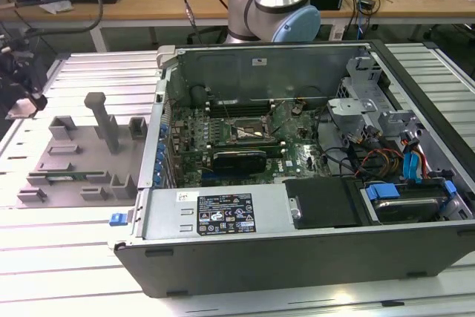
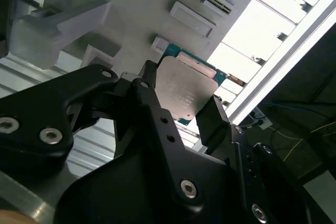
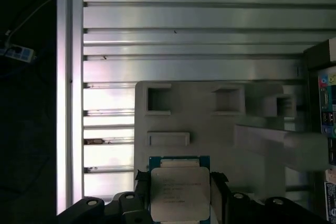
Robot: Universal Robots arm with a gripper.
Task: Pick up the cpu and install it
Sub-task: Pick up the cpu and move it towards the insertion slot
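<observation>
The slatted aluminium table (image 1: 59, 257) carries everything. On it, just beside the grey holder plate (image 1: 74, 157) on the exterior view's right, lies the open computer case (image 1: 297, 265), with its side panel off. My arm's base (image 1: 274, 5) stands beyond the case, well apart from the plate.

Inside the case, the silver power supply (image 1: 171, 213) lies along the wall and is the part nearest the plate. It bears a dark label (image 1: 225, 211) crowded with small marks and a smaller white sticker beside it. I leave the print unread. Farther from the plate come the green motherboard (image 1: 223, 128), the black graphics card (image 1: 237, 159) and the square processor socket (image 1: 251, 134).

The plate itself has moulded grey blocks, square pockets and one tall post.

My gripper (image 1: 22, 87) sits at the side of the plate away from the case, at the exterior view's left edge. In both wrist views my gripper (image 2: 184, 98) (image 3: 180, 187) pinches the cpu (image 2: 184, 90) (image 3: 179, 192). My black fingers (image 2: 210, 121) (image 3: 218, 187) press on two opposite edges of it. Its silver-grey top plate faces the cameras, and a thin green rim shows around it. Faint print crosses the metal. The cpu is over the holder plate near one edge. It hangs clear of the plate.
</observation>
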